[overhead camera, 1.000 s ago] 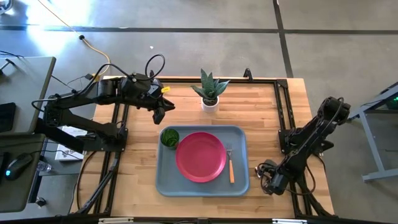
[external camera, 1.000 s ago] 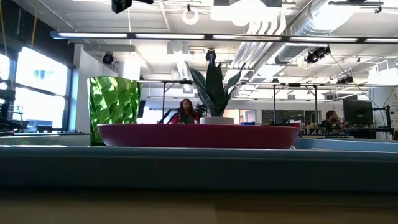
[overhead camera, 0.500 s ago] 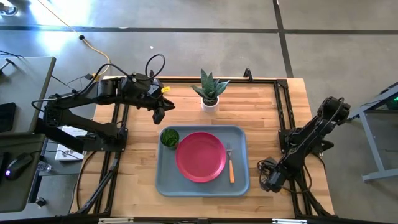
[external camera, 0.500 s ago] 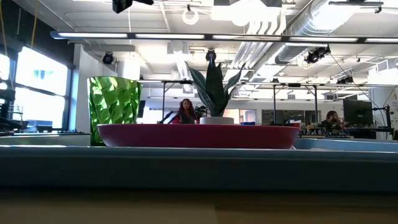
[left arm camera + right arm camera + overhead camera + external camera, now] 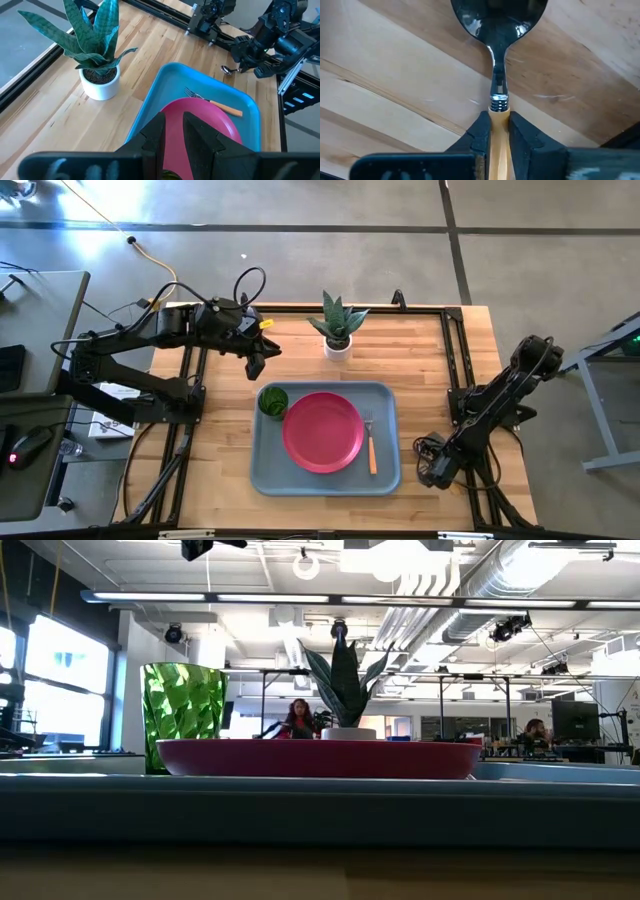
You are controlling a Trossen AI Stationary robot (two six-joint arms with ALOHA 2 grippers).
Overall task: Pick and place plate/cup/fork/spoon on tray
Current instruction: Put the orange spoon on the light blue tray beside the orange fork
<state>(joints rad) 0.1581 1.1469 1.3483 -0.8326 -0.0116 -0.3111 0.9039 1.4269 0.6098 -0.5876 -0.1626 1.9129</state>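
Three of four items already sit on the tray [image 5: 262, 470]: plate [image 5: 323, 432], cup [image 5: 272, 401] and fork [image 5: 371, 446]. We find the spoon [image 5: 496, 30] outstanding, lying on the counter [image 5: 430, 365] beyond the tray's right edge, its handle clamped in the right gripper [image 5: 495, 131]. The left gripper [image 5: 173, 134], narrowly parted and empty, hangs above the tray's far-left corner.

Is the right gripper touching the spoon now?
Touching. In the right wrist view, the right gripper has both fingers pressed against the spoon handle.
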